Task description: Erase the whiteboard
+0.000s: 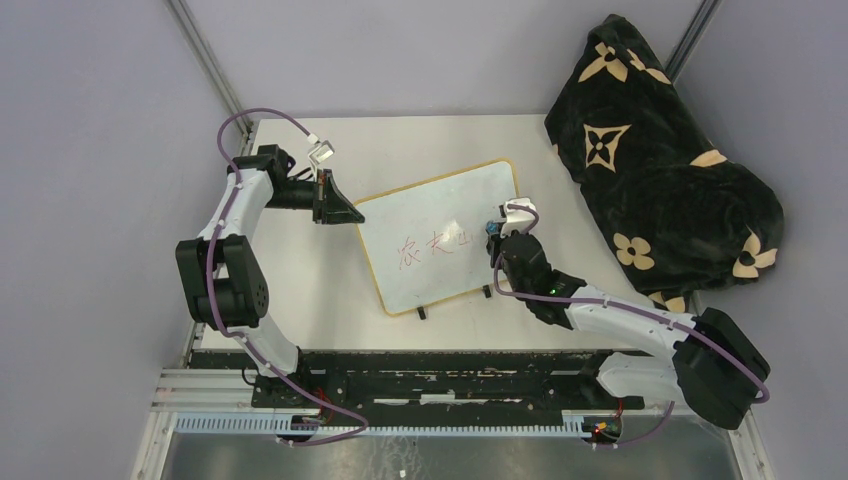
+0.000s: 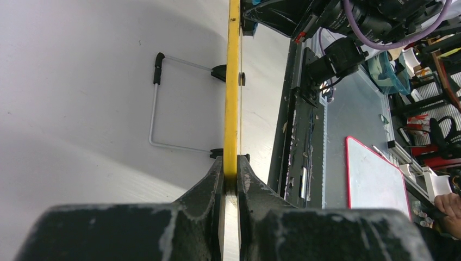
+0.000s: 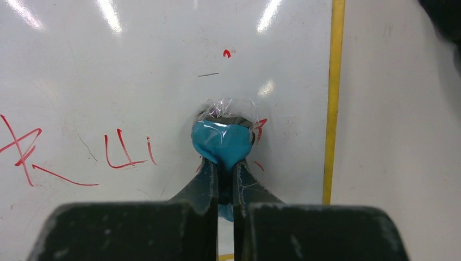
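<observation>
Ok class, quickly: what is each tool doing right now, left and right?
Left tool: closed on the yellow edge of the whiteboard.
Right tool: closed on a blue eraser.

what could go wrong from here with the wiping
1. The left gripper pinches only the thin yellow frame of the whiteboard; wiping pressure might pivot the board or pull it free.
2. The right gripper holds the blue eraser by a narrow end, so drag could twist it out.
3. The eraser sits close to the frame edge while most red writing lies farther in; a short sweep would probably miss it.
</observation>
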